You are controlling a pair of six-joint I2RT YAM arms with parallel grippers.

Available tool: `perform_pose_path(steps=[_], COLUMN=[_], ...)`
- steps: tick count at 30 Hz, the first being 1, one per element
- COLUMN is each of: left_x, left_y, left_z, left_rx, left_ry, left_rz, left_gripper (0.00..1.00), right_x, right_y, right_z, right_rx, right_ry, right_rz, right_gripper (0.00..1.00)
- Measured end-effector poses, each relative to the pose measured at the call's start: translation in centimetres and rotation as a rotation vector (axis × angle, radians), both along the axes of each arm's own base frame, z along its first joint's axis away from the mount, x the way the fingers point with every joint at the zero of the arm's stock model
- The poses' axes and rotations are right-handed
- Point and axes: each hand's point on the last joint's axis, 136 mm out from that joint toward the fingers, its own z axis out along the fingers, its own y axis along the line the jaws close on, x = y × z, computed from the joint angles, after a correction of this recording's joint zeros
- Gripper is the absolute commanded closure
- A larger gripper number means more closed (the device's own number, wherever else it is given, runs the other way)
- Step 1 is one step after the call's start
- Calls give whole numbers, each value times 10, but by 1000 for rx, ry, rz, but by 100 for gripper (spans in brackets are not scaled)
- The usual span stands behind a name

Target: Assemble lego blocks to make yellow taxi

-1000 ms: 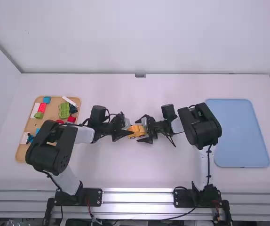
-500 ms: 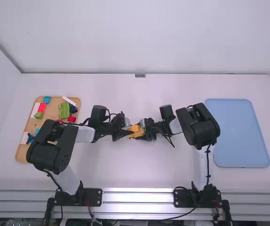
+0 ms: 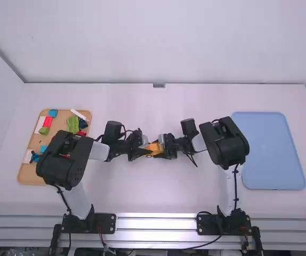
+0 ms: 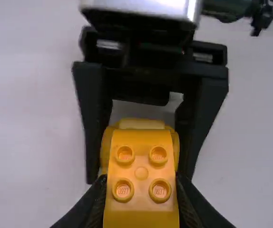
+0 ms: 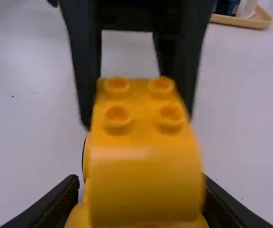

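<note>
- While my left arm rises from its base and bends toward the middle of the table (image 3: 155, 194), my right arm bends in from the other side, so that the two wrists face each other.
- The dark elbow joint of my left arm is over the near part of the tan, round-cornered tray (image 3: 24, 172); that of my right arm stands near the flat, pale blue tray (image 3: 270, 149).
- My left gripper (image 3: 144, 151) is closed on the yellow plastic toy car with a studded top (image 3: 154, 148), one black finger against each flank.
- My right gripper (image 3: 162, 149) is closed on the car's other end, its fingers likewise straddling the body.
- Between my two hands, the car bridges the short space from one set of fingers to the other, near the middle of the table. I cannot tell whether its underside touches the tabletop.
- At my left gripper (image 4: 141, 180), the wrist camera looks onto a four-studded end.
- Closest to my right gripper's (image 5: 139, 178) camera is a smooth, rounded yellow part, with four studs beyond it.
</note>
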Motion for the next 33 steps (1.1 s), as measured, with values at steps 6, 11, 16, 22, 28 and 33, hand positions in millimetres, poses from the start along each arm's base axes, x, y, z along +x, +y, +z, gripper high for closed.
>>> perform_pose_path(steps=[6, 11, 16, 22, 28, 33], left_x=[8, 13, 12, 9, 9, 10], left_y=[-3, -6, -7, -7, -13, -18], left_z=[1, 0, -1, -3, -5, -7], left_rx=[-5, -16, -19, 0, 41, 98], left_ry=[-20, -12, 0, -1, -27, -44], left_rz=[-14, -25, -36, -69, -75, -65], left_gripper=[95, 94, 94, 98, 98, 98], right_x=[0, 1, 1, 0, 1, 2], right_y=[0, 0, 0, 0, -2, -7], right_z=[0, -1, -1, 0, 0, 0], right_rx=[-2, -4, -4, -1, 2, 4], right_ry=[4, 5, 5, 10, 11, 11], right_rz=[-3, -5, -6, -2, -5, -14], right_gripper=[49, 49, 48, 48, 48, 48])
